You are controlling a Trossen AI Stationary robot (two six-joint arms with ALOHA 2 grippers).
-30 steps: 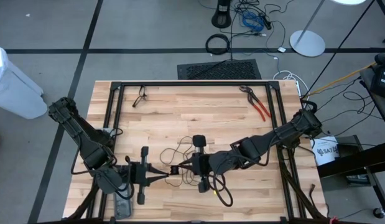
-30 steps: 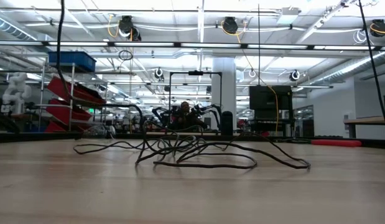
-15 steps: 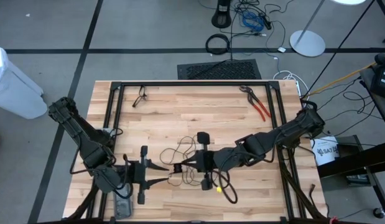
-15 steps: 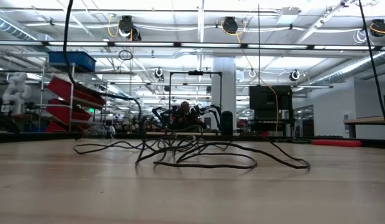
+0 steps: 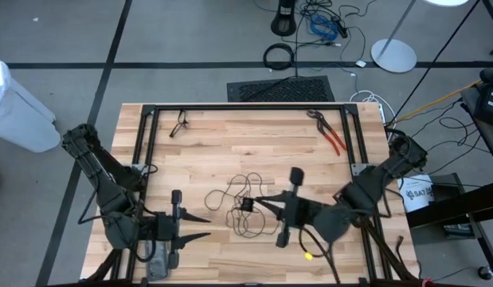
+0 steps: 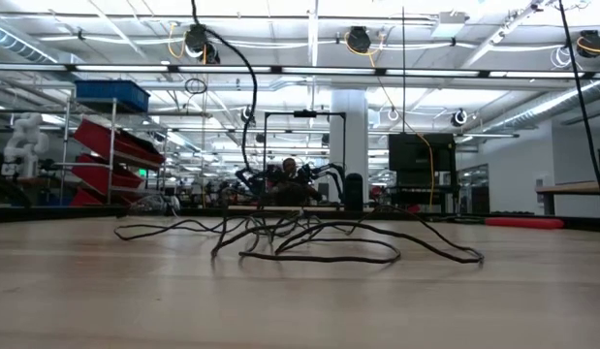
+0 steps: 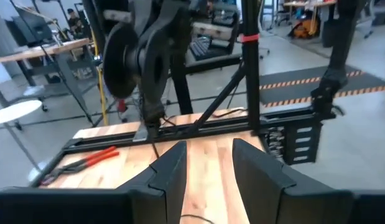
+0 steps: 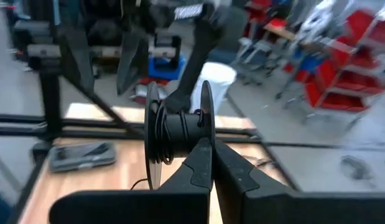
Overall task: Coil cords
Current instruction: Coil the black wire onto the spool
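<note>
Hovering near the bench's middle, my right pincer [image 5: 258,198] was pressed shut on the rim of a black spool, its tips just beside the cord [image 5: 240,203], which sprawled in loose loops toward my left pincer [image 5: 200,226]. That one stood parted, empty, near the front left corner, farther off. From table height the cord [image 6: 309,237] ran mostly side to side; its ends were hard to make out.

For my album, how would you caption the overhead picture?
Loose black cord lies tangled on the wooden table between open left gripper and shut right gripper.
</note>
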